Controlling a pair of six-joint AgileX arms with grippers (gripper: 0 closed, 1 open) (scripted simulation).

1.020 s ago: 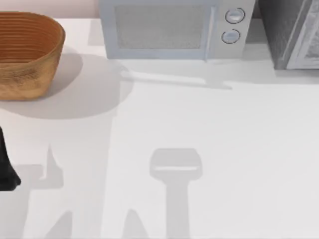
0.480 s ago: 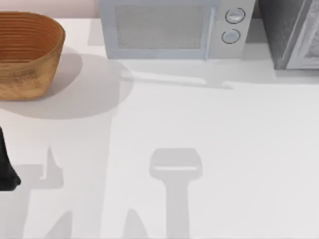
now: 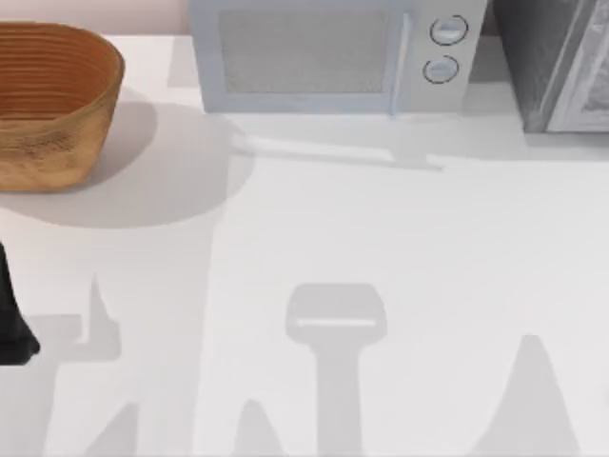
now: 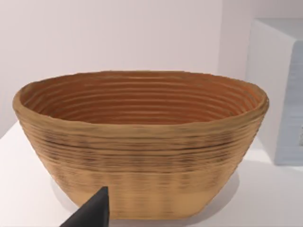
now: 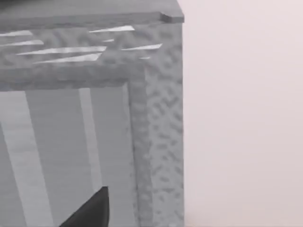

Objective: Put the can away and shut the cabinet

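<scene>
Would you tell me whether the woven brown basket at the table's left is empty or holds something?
Empty. The left wrist view looks into the woven brown basket and shows bare ribbed inner walls; its floor is hidden below the rim.

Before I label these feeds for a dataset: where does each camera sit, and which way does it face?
Top view: above the table, looking down at the basket, microwave and cabinet; a dark part of the left arm shows at the left edge.
Left wrist view: on the left arm, facing the basket; one dark fingertip shows.
Right wrist view: on the right arm, facing the cabinet corner; one dark fingertip shows.
Shared: top and left wrist views both show basket and microwave; top and right wrist views, the cabinet.
</scene>
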